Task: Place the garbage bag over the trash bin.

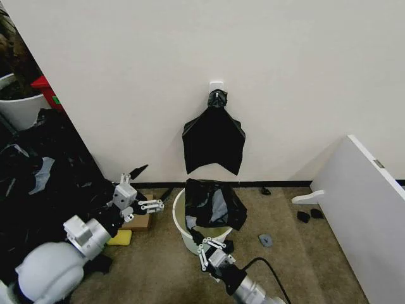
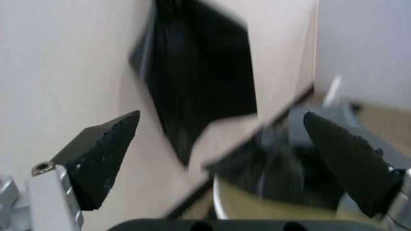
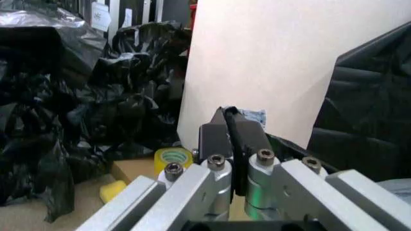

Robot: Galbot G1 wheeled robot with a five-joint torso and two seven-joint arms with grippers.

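- Plainly, from the head view, the trash bin point(image 1: 184, 229) stands on the carpet just before the wall, and the garbage bag point(image 1: 214, 204) lies crumpled across its mouth, bunched toward the wall side and spilling over the far rim rather than stretched round it. A bare arc of white rim shows on the robot's left, so I judge the covering only half done.
- Above the bin, the knotted bag bunch point(image 1: 214, 140) hangs from a white wall hook point(image 1: 216, 85), presumably kept there as a supply. The heap of black sheeting point(image 1: 38, 183) fills the floor at left, with a yellow sponge point(image 1: 119, 238) beside it.
- The left gripper point(image 1: 140, 206) hovers near the bin's bare left rim, well placed to catch the bag's edge. The right gripper point(image 1: 210, 244) sits at the near rim, apparently pinching the bag's hem.
- From the left wrist view, the left gripper's dark fingers point(image 2: 103, 156) are spread wide with nothing between them; beyond lie the hanging bunch and the bin with the black bag inside its mouth.
- From the right wrist view, the right gripper's jaws stand pressed together on a thin fold of black plastic. A roll of yellow tape point(image 3: 172, 158) rests on a cardboard box point(image 3: 132, 168) beyond, near the sheeting.
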